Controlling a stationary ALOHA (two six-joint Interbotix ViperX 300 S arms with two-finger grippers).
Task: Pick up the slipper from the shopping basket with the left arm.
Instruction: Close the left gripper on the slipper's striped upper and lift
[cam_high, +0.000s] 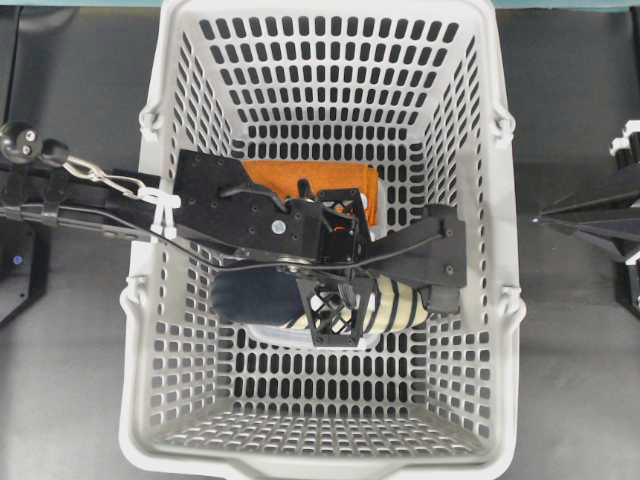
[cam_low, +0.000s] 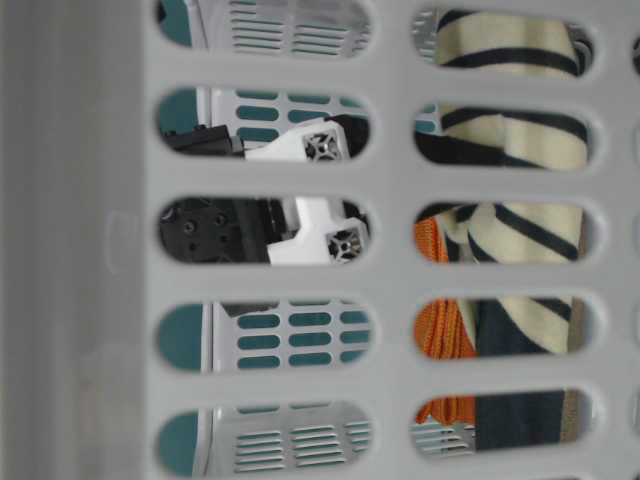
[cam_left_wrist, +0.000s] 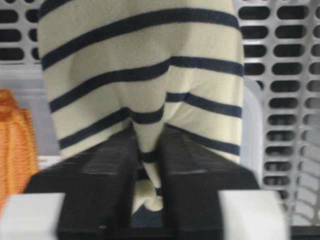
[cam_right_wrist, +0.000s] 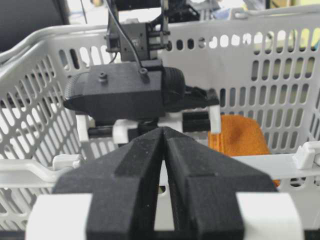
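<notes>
The slipper (cam_high: 395, 303), cream with thin navy stripes and a dark insole, lies across the middle of the light grey shopping basket (cam_high: 505, 300). The left arm (cam_high: 250, 215) reaches over the basket's left rim. Its left gripper (cam_high: 335, 308) comes down on the slipper's middle. In the left wrist view the left gripper (cam_left_wrist: 148, 137) is shut, with a fold of the slipper's (cam_left_wrist: 140, 60) striped upper pinched between its black fingers. I cannot tell whether the slipper touches the basket floor. The right gripper (cam_right_wrist: 163, 131) is shut and holds nothing. It sits outside the basket's right wall (cam_right_wrist: 270, 55).
A folded orange cloth (cam_high: 300, 178) lies on the basket floor behind the left arm, close to the slipper; the orange cloth (cam_right_wrist: 235, 135) also shows past the basket rim. The right arm (cam_high: 590, 215) is held above the dark table right of the basket.
</notes>
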